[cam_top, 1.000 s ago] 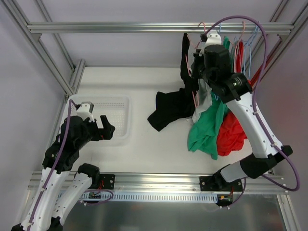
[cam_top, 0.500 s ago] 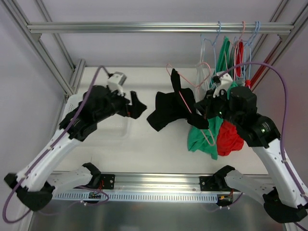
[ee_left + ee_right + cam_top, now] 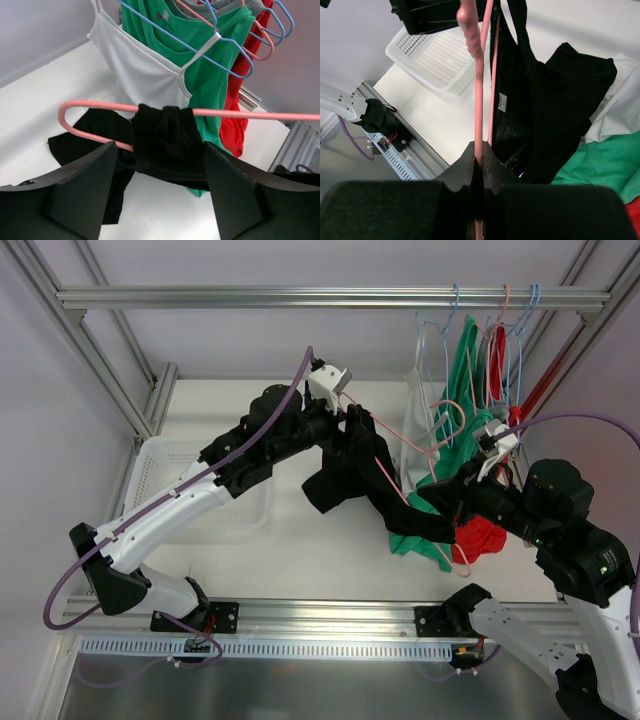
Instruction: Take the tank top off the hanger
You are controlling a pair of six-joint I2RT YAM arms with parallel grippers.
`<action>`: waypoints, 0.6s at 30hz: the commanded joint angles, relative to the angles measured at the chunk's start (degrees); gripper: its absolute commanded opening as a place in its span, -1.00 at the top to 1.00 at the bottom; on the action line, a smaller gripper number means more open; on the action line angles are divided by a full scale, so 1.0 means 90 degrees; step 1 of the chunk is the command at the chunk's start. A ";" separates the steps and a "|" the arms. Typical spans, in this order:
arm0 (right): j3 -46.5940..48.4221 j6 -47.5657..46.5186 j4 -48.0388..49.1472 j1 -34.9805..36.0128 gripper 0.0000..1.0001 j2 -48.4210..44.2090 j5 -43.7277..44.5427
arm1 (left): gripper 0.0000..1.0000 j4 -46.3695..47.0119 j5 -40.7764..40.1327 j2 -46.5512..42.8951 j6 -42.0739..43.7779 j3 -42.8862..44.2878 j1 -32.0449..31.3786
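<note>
The pink hanger (image 3: 400, 480) is off the rail and held in the air over the middle of the desk (image 3: 290, 540). Its long axis runs level, from the right gripper (image 3: 462, 508) toward the left gripper (image 3: 352, 426). The black tank top (image 3: 350, 475) is bunched over the hanger's bar and droops down, its lower end trailing toward the desk. The right gripper is clamped tight on the hanger's wire. The left gripper sits just at the far end of the hanger, its fingers (image 3: 82, 187) spread wide either side of the black cloth without touching it. The desk is plain white, with a white basket (image 3: 180, 455) at its left side. A metal rail (image 3: 300, 297) crosses the back; green (image 3: 465, 360), red and white garments hang from it at the right.
</note>
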 commanded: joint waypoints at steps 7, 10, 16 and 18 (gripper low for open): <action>0.0265 0.0024 0.0076 0.0038 0.99 -0.0091 -0.0074 | 0.92 0.0607 -0.0189 0.0027 0.0035 0.0146 -0.0048; 0.0197 -0.0044 0.0018 0.0038 0.99 -0.0101 0.0024 | 1.00 0.0656 -0.0384 -0.0159 0.0045 -0.0030 -0.0048; -0.0154 -0.0736 -0.0733 0.0047 0.99 -0.0540 -0.0072 | 1.00 0.0646 -0.1798 -0.0979 -0.0179 -0.0703 -0.0048; -0.0282 -0.0990 -0.0910 0.0038 0.99 -0.0948 -0.0422 | 1.00 0.0637 -0.2577 -0.1329 -0.0287 -0.1005 -0.0048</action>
